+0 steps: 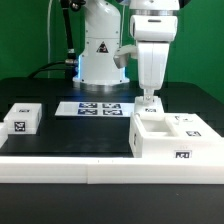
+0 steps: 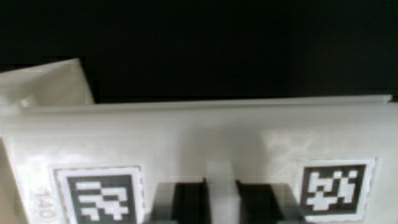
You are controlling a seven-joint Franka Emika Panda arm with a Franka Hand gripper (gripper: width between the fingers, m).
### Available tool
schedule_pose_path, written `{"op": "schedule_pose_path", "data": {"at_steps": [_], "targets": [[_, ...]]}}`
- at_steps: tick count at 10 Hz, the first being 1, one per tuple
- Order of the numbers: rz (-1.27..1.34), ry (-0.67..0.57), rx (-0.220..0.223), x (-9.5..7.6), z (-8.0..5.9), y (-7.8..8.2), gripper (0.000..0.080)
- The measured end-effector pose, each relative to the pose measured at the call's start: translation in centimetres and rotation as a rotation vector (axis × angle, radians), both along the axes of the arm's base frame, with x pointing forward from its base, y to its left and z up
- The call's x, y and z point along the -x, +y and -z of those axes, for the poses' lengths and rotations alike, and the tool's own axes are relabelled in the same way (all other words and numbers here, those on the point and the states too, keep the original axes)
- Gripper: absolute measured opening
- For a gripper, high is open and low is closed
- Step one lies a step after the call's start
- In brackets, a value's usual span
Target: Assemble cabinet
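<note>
— Gripper [image 1: 148, 101] is hanging with its fingers [image 2: 185, 205] pinched almost together, closed on the thin handle of a white panel.
— And the cabinet box [image 1: 158, 143]?
— It's sitting directly beneath, the panel's handle held between the fingers.

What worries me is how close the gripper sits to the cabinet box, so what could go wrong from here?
1. The gripper hangs right at the far rim of the cabinet box; with the panel's handle between its fingers, a sideways move could shove the box.
2. The box stands close by the white rail, so a push could jam or tilt it.
</note>
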State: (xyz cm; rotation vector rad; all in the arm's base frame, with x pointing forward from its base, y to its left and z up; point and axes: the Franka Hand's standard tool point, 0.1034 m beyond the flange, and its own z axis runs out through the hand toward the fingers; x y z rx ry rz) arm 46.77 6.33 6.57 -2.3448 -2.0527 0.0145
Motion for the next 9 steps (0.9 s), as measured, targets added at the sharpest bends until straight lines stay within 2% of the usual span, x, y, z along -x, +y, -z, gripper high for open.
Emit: {"op": "schedule_pose_path", "data": {"at_steps": [6, 7, 9], "targets": [[-0.022, 0.003, -0.003, -0.1, 0.4, -0.1, 0.0068], [-0.050, -0.004, -0.009, -0.9, 0.6, -0.4, 0.0068], [-0.059, -0.022, -0.018, -3.8, 0.4, -0.3, 0.0068]]}}
